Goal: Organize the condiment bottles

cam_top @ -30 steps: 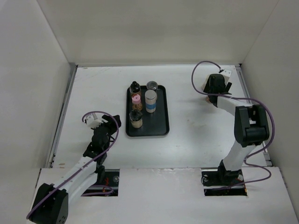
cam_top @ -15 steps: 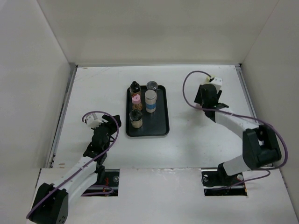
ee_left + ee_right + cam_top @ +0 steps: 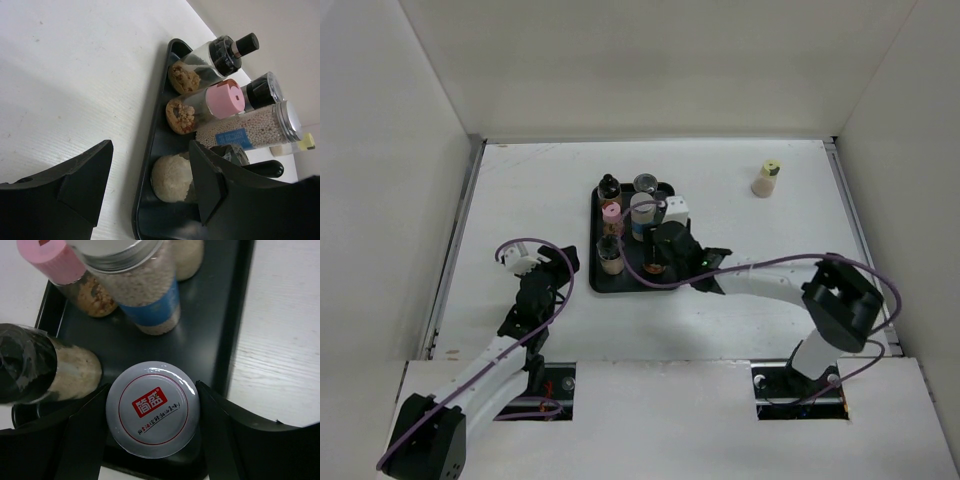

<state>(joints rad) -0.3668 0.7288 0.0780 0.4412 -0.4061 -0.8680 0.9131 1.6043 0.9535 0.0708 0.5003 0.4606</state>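
Note:
A flat black tray (image 3: 633, 288) holds several condiment bottles: a black-lidded one (image 3: 608, 185), a silver-lidded one (image 3: 644, 183), a pink-lidded one (image 3: 611, 211), a blue-labelled jar (image 3: 642, 216) and a pale-filled jar (image 3: 610, 256). My right gripper (image 3: 655, 262) is shut on a jar with a white lid and red logo (image 3: 152, 409), over the tray's near right part (image 3: 220, 300). A yellow-lidded bottle (image 3: 766, 180) stands alone on the table at the far right. My left gripper (image 3: 558, 263) is open and empty, just left of the tray (image 3: 165, 220).
White walls close the table on the left, back and right. The right arm (image 3: 770, 278) stretches across the table's near middle toward the tray. A purple cable loops over each arm.
My right arm has swung from the far right of the table to the tray, its gripper now around the white-lidded jar. The yellow-lidded bottle is uncovered. The left arm has not moved.

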